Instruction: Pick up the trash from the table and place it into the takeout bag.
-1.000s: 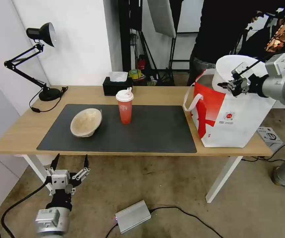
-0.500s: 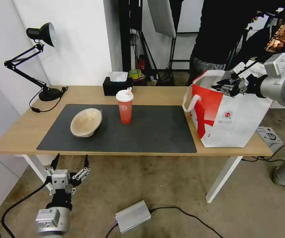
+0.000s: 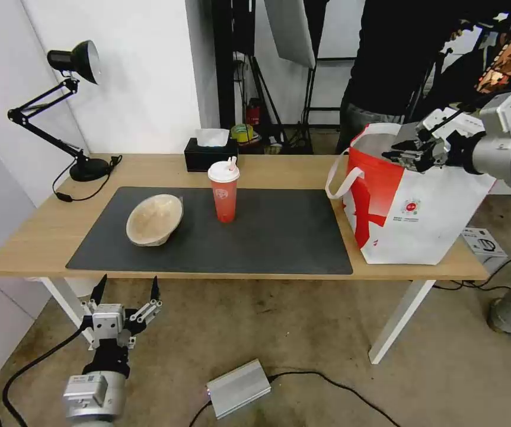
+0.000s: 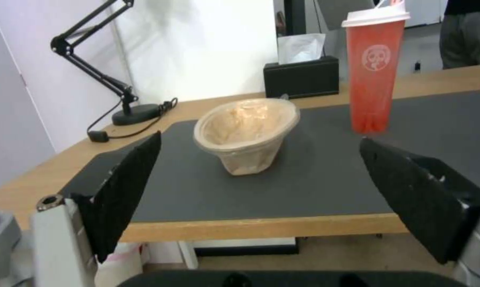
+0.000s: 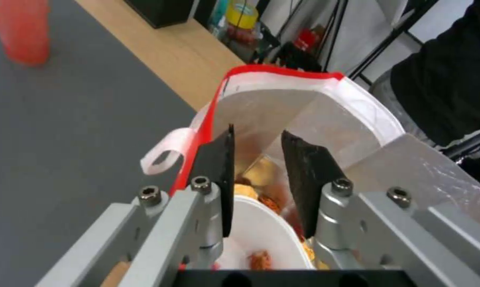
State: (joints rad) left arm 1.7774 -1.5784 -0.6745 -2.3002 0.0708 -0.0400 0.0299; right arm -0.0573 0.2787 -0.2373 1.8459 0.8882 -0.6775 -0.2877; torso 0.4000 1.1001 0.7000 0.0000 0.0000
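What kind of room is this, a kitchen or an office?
Most likely a studio or lab dressed as an office desk: a light-wood table with a desk lamp and tissue box, but light stands behind and loose cables on bare concrete floor.

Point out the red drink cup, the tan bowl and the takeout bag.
red drink cup [image 3: 225, 200]: head view, on its red body.
tan bowl [image 3: 155, 219]: head view, on its inner wall.
takeout bag [image 3: 433, 219]: head view, on its white front panel.
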